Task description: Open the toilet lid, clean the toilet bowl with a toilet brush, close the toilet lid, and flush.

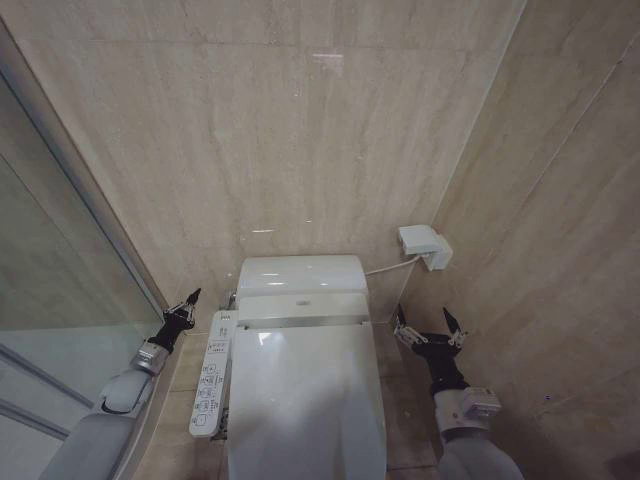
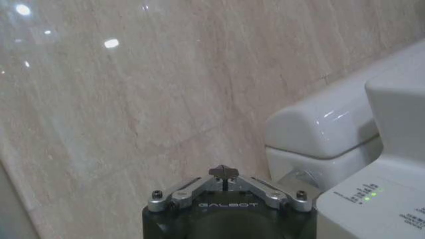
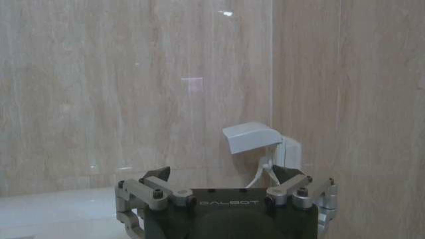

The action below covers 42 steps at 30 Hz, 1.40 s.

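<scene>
Two grippers flank the toilet in the head view, neither touching it. The left gripper [image 1: 188,304] sits at lower left of centre, beside the white button panel [image 1: 211,372], its fingers pressed together to a point; the left wrist view confirms the tips [image 2: 224,172] meeting before the beige marble wall [image 1: 300,130]. The right gripper [image 1: 428,326] stands at lower right of centre, near the side wall, its fingers spread wide and holding nothing; the right wrist view shows both fingers [image 3: 154,175] apart, with a white wall socket box [image 3: 252,137] and its cable beyond. The toilet lid [image 1: 305,400] lies shut over the toilet bowl [image 1: 232,462] at bottom centre, below the white cistern [image 1: 300,274]. A glass shower partition [image 1: 60,270] fills the left edge
</scene>
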### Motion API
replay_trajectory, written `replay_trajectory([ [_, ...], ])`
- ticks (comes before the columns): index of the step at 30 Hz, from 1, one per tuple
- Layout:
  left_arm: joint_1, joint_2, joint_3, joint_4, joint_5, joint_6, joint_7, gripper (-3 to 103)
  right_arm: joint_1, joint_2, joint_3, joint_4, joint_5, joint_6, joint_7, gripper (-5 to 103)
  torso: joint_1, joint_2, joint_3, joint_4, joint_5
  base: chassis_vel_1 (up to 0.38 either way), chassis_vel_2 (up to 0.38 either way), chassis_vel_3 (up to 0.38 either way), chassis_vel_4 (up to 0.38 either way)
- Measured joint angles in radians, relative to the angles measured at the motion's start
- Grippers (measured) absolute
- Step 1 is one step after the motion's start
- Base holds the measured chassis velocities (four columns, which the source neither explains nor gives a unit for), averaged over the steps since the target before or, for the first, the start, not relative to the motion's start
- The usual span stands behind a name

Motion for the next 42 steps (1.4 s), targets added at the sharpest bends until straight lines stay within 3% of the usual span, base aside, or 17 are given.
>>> replay_trajectory([
  [14,0.002,-0.009,0.003,0.0,0.004,-0.002,0.008,0,0.0,0.0,0.0,0.0,0.0,0.0,0.0,100,0.0,0.0,0.0,0.0,0.0001,0.0,0.0,0.0,0.0],
  [25,-0.039,0.014,0.042,0.103,0.048,-0.109,0.124,0,0.0,0.0,0.0,0.0,0.0,0.0,0.0,100,0.0,0.0,0.0,0.0003,0.0,0.0,0.0,0.0,0.0],
  [42,-0.105,0.012,0.086,0.184,0.05,-0.155,0.165,0,0.0,0.0,0.0,0.0,0.0,0.0,0.0,100,0.0,0.0,0.0,0.0001,0.0,0.0,0.0,0.0,0.0],
])
